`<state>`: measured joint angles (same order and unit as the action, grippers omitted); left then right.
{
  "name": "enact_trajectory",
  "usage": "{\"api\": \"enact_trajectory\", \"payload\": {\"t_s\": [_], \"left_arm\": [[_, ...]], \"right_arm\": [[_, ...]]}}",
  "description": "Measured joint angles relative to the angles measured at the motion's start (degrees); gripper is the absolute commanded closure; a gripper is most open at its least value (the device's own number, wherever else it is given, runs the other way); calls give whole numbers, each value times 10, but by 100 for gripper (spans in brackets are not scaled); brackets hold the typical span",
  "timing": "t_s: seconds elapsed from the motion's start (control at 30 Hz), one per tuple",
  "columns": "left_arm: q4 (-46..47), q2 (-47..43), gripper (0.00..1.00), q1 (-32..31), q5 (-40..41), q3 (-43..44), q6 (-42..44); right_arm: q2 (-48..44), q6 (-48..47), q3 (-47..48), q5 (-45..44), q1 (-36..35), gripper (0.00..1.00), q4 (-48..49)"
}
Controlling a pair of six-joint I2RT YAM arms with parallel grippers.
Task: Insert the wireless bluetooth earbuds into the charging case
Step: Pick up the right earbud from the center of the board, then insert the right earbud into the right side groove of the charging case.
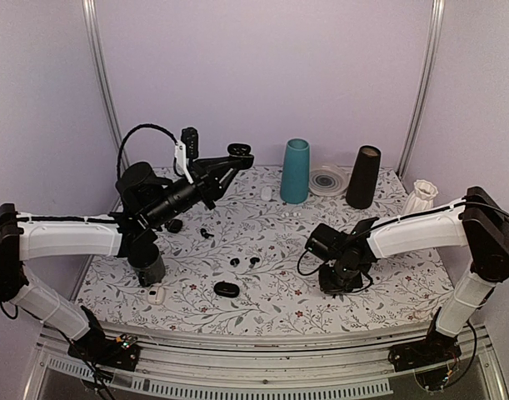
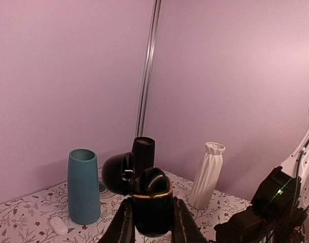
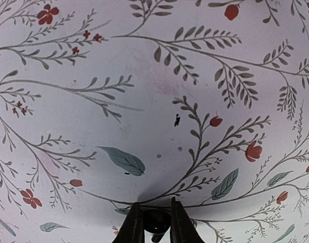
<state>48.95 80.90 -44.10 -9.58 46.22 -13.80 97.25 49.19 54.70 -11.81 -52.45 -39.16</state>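
Note:
My left gripper [image 2: 152,218] is raised above the table's back left and is shut on an open black charging case [image 2: 152,205]. The case's lid [image 2: 118,173] hangs open to the left, and a glossy dark shape sits in its top. In the top view the case [image 1: 240,151] is held high. My right gripper [image 3: 157,223] points down at the tablecloth and is shut on a small black earbud [image 3: 157,220]. In the top view that gripper [image 1: 337,282] is at the right, and its earbud is hidden. Two loose earbuds [image 1: 235,262] [image 1: 255,261] lie mid-table.
A closed black case [image 1: 225,289] and a white case [image 1: 158,295] lie near the front. At the back stand a teal vase [image 1: 295,171], a plate [image 1: 327,180], a black vase [image 1: 363,177] and a white vase [image 1: 420,196]. Another small black piece [image 1: 206,233] lies left of centre.

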Motion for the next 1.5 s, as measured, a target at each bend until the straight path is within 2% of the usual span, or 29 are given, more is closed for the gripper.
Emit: {"api": "enact_trajectory", "payload": {"t_s": [0.33, 0.87, 1.5], "left_arm": [[-2, 0, 100, 0, 0, 0, -9], [-1, 12, 100, 6, -8, 0, -44], [-16, 100, 100, 11, -90, 33, -148]], "right_arm": [[0, -4, 10, -7, 0, 91, -3], [-37, -44, 119, -94, 0, 91, -7], [-61, -142, 273, -173, 0, 90, 38]]}}
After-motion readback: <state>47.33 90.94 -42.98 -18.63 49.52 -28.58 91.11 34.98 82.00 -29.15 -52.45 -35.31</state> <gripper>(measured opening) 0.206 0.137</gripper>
